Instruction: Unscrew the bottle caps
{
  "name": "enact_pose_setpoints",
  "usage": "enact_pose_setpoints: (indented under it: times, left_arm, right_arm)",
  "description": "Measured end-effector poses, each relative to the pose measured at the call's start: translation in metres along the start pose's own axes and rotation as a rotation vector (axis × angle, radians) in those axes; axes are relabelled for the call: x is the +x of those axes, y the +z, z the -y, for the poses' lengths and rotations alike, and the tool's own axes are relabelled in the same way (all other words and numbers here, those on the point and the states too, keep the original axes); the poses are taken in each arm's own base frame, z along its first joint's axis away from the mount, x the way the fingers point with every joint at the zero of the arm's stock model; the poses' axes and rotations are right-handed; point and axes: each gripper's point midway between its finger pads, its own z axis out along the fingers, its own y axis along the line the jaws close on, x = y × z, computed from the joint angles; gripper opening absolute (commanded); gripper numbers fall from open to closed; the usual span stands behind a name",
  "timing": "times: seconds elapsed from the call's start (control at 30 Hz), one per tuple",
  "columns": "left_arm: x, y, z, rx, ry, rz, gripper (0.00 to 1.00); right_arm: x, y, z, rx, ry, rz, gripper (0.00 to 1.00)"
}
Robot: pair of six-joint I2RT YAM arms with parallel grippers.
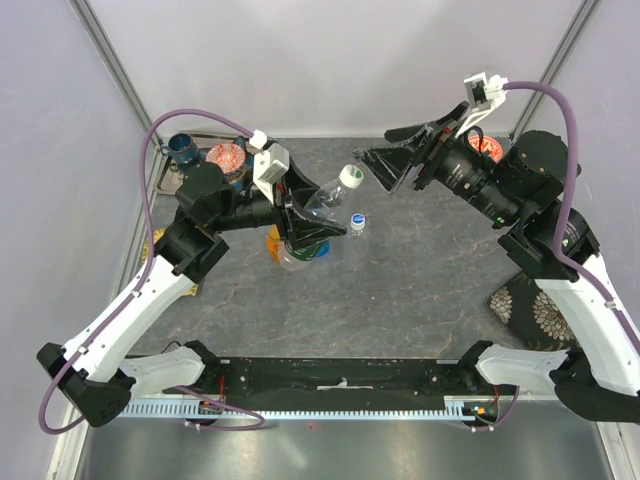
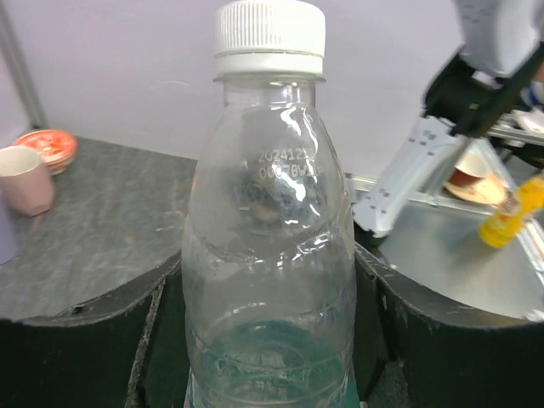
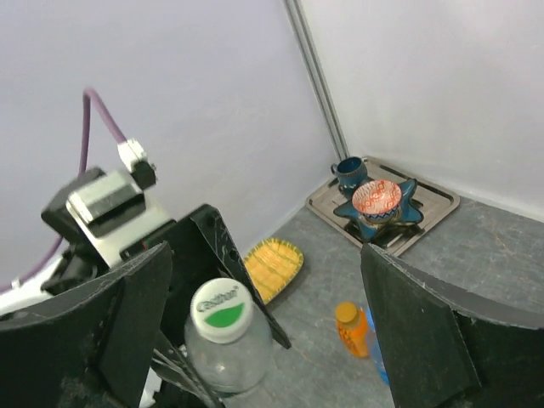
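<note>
- left hand (image 1: 298, 218) clamped on clear bottle (image 1: 325, 197), tilted up above desk (image 1: 420, 290)
- right hand (image 1: 392, 152) spread wide, just off white cap (image 1: 350, 177)
- thin plastic, prob light n squishy; grip cap's ribbed side

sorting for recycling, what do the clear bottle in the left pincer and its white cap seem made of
The clear ribbed drink bottle looks like glossy plastic: you can see through it, and it shows bright glints and a stamped date code. Its white ridged screw cap looks like opaque, duller plastic, going by the fine moulded ridges round its side.
</note>
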Motion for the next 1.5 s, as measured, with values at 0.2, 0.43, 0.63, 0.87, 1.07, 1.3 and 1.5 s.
enact_pose_setpoints:
  times: [0.2, 0.43, 0.63, 0.87, 1.07, 1.3, 1.5]
  left_arm:
    - [0.008, 0.001, -0.032, -0.217, 0.064, -0.018, 0.20]
    - [0.012, -0.005, -0.064, -0.458, 0.139, -0.036, 0.19]
    - [0.012, -0.009, -0.075, -0.549, 0.181, -0.048, 0.19]
    - [0.012, -0.010, -0.077, -0.583, 0.208, -0.052, 0.19]
    - [0.011, -0.012, -0.079, -0.597, 0.221, -0.053, 0.19]
    - [0.010, -0.013, -0.079, -0.605, 0.226, -0.053, 0.19]
    - [0.013, -0.014, -0.081, -0.616, 0.222, -0.064, 0.19]
  right_arm:
    - [-0.010, 0.007, 0.003, 0.039, 0.089, 0.040, 0.98]
    - [0.006, 0.019, 0.011, 0.058, 0.165, 0.024, 0.93]
    - [0.029, 0.036, 0.024, 0.096, 0.209, -0.026, 0.85]
    - [0.045, 0.048, 0.035, 0.133, 0.231, -0.056, 0.72]
    - [0.052, 0.050, 0.040, 0.148, 0.236, -0.064, 0.64]
    - [0.056, 0.051, 0.041, 0.149, 0.239, -0.067, 0.59]
    - [0.058, 0.054, 0.039, 0.131, 0.249, -0.064, 0.17]
